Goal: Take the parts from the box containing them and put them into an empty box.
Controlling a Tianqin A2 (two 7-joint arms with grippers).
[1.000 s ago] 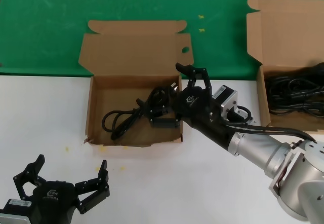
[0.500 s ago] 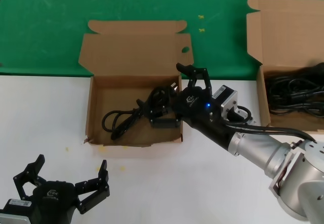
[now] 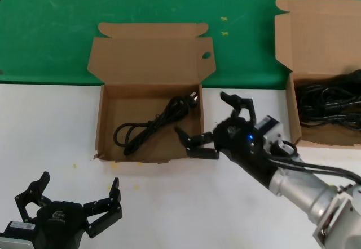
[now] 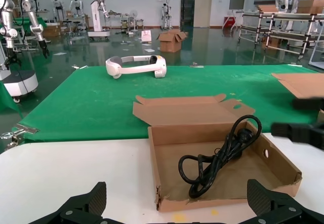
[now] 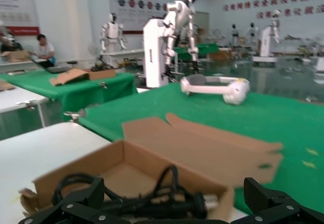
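The box with a round hole in its lid (image 3: 148, 62), the task's empty box, lies open at centre left and holds one black looped cable (image 3: 151, 127). At the right edge stands the plain-lidded box (image 3: 322, 39) with more parts (image 3: 330, 107) inside. My right gripper (image 3: 201, 114) hovers open just past the holed box's right wall, nothing between its fingers. Its wrist view shows that cable (image 5: 152, 199) low between the open fingers of the right gripper (image 5: 173, 188). My left gripper (image 3: 80, 179) is parked open at the near left, facing the holed box (image 4: 158, 179) and its cable (image 4: 218, 154).
A green mat (image 3: 56, 18) covers the back of the table, and white tabletop (image 3: 186, 204) runs along the front. A white headset (image 4: 135, 65) lies on the mat far behind the box. The right gripper's fingers (image 4: 298, 131) show beside the box in the left wrist view.
My right gripper has drawn back out of the holed box toward the near right, still open. The cable it hung over now lies free in the box. The left arm has not moved.
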